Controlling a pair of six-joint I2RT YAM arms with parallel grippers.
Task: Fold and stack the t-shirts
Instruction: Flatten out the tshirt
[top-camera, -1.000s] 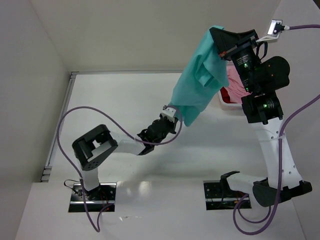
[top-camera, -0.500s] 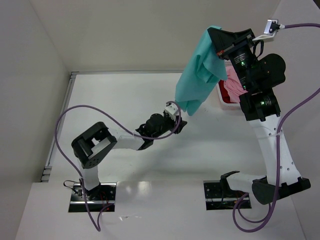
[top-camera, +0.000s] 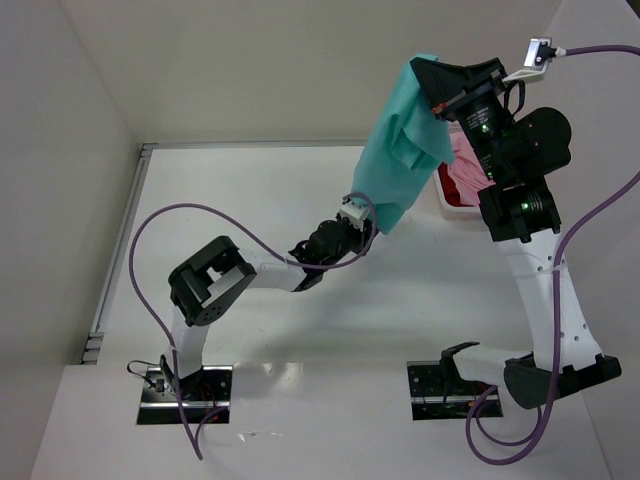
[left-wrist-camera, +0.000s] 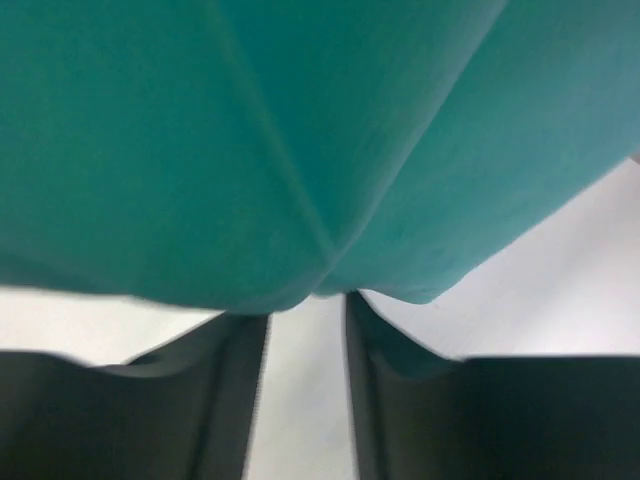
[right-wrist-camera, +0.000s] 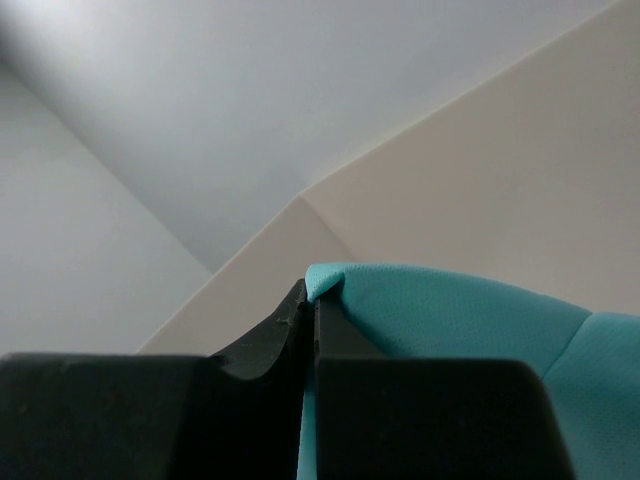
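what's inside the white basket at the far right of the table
The basket holds pink cloth and a strip of dark red cloth. The right arm and the hanging teal t-shirt cover the rest, so anything else cannot be seen.

Right arm is raised high at the right side. The right gripper is pinched on the top edge of the teal t-shirt. Shirt hangs free in the air, bunched and creased, lower hem well above the table. Left arm stretches across the table toward the shirt. The left gripper sits right at the hanging hem's lowest corner; finger spread not readable from here. White basket is at the right edge, partly hidden behind the right arm. Inside it are the pink t-shirt and a bit of dark red t-shirt. A purple cable loops off the left arm.
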